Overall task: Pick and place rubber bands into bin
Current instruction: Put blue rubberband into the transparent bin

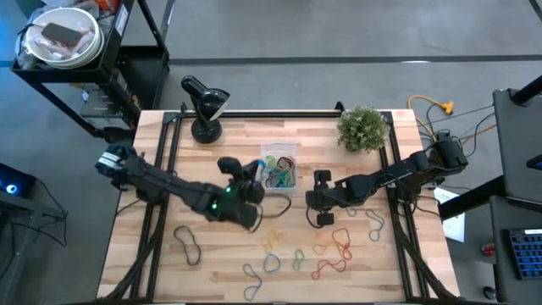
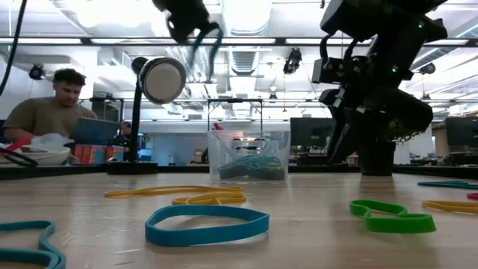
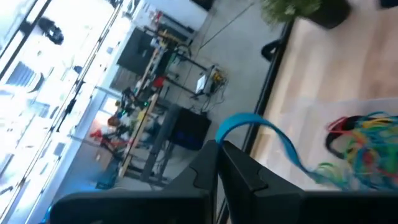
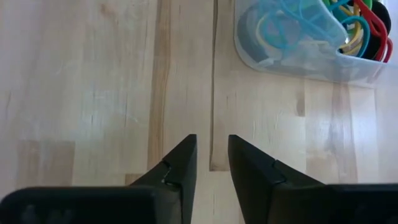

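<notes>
Bright overhead ceiling lights (image 2: 112, 11) flood the room and blow out to white glare in the low view. The pale wooden counter (image 1: 229, 271) is evenly lit, with soft shadows under the arms. The left wrist view is motion-blurred; a thin blue rubber band (image 3: 273, 134) smears.

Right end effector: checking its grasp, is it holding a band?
No, the right end effector has only bare table between its fingers.

no readable text, no labels — nothing legible (any view)
</notes>
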Available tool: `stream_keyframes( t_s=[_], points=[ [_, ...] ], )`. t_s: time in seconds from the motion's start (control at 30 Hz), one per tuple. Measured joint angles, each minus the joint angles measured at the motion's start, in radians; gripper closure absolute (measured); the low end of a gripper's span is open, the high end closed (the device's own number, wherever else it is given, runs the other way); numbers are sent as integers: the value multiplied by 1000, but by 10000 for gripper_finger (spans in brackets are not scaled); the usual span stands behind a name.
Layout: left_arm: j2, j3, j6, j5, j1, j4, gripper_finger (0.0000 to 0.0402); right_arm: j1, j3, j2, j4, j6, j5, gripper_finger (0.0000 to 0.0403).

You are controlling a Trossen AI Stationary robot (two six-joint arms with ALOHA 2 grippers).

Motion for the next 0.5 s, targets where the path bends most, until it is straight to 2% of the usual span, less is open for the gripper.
stream_keyframes(
  t_s=[0.5],
  points=[
    [36, -4, 20, 384, 259, 129, 402, 0, 0, 0, 4, -3, 1, 329]
  ],
)
